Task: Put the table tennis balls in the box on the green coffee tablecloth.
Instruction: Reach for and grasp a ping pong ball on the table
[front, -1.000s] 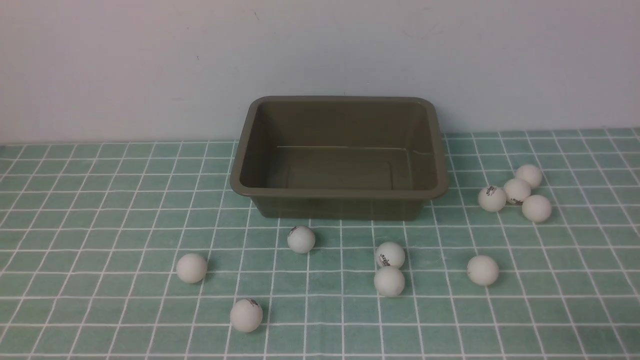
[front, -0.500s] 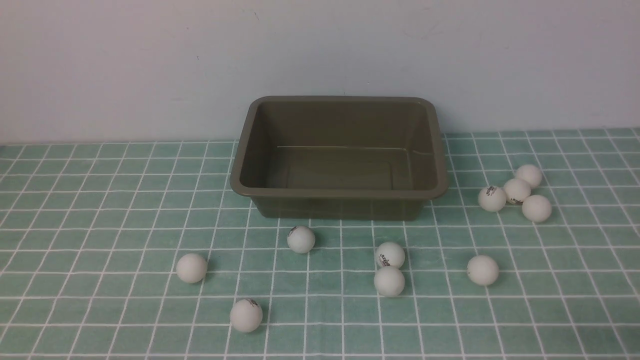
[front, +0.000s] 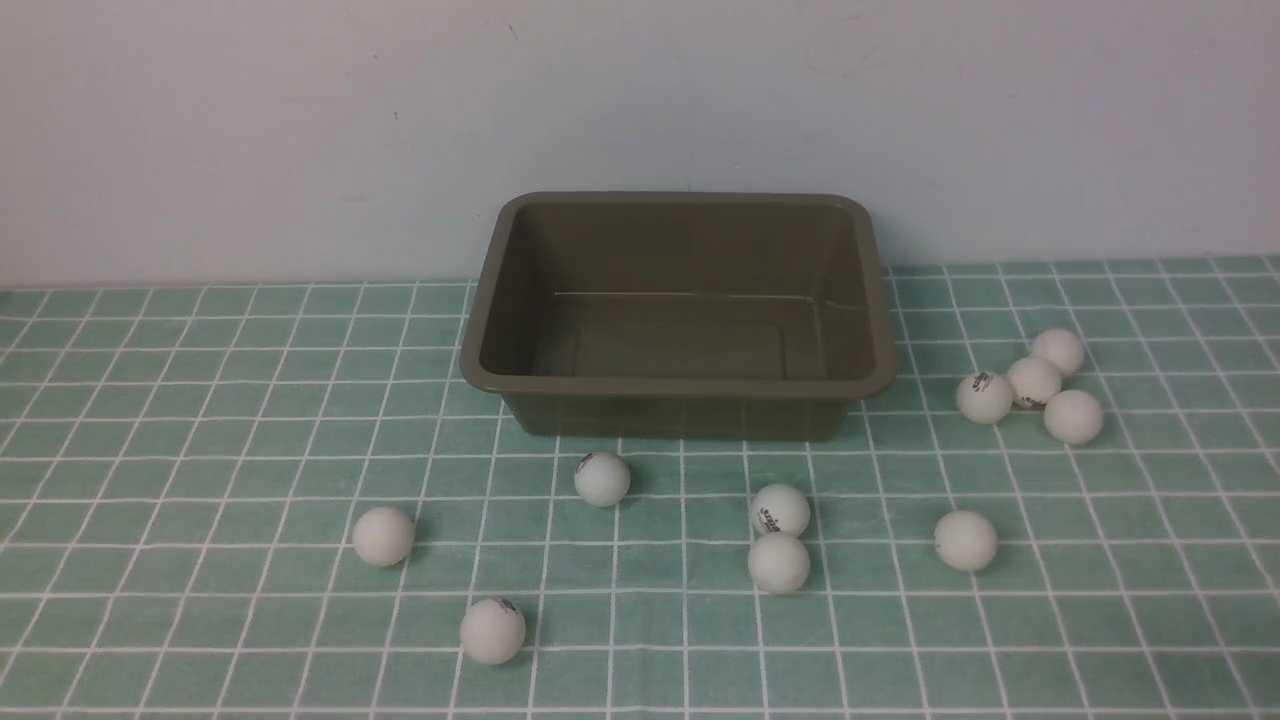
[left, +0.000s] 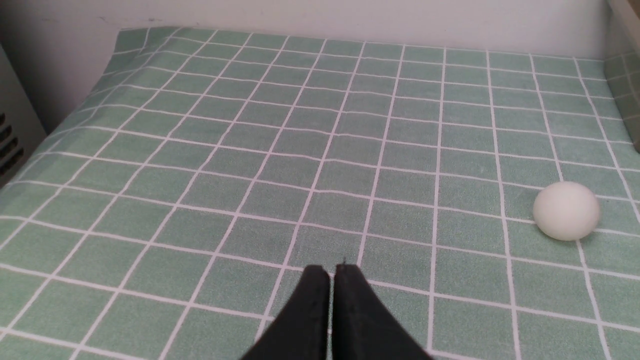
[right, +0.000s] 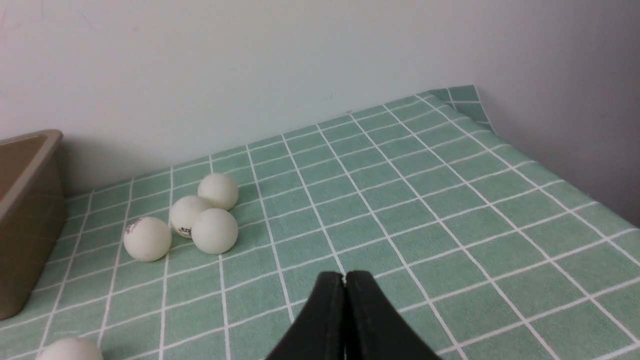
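The olive-brown box (front: 680, 385) stands empty at the back middle of the green checked tablecloth (front: 200, 400). Several white table tennis balls lie on the cloth: a cluster (front: 1034, 382) right of the box, one (front: 966, 540) at front right, two touching (front: 779, 510) in front of the box, others (front: 602, 478) (front: 383, 536) (front: 492, 630) at front left. Neither arm shows in the front view. My left gripper (left: 332, 270) is shut and empty above the cloth, with one ball (left: 566, 210) off to its side. My right gripper (right: 344, 276) is shut and empty, short of the cluster (right: 214, 230).
A pale wall runs behind the box. The cloth's far edges meet walls in both wrist views; a grey vented panel (left: 12, 135) stands beside the cloth's left side. The box's corner (right: 27, 200) shows in the right wrist view.
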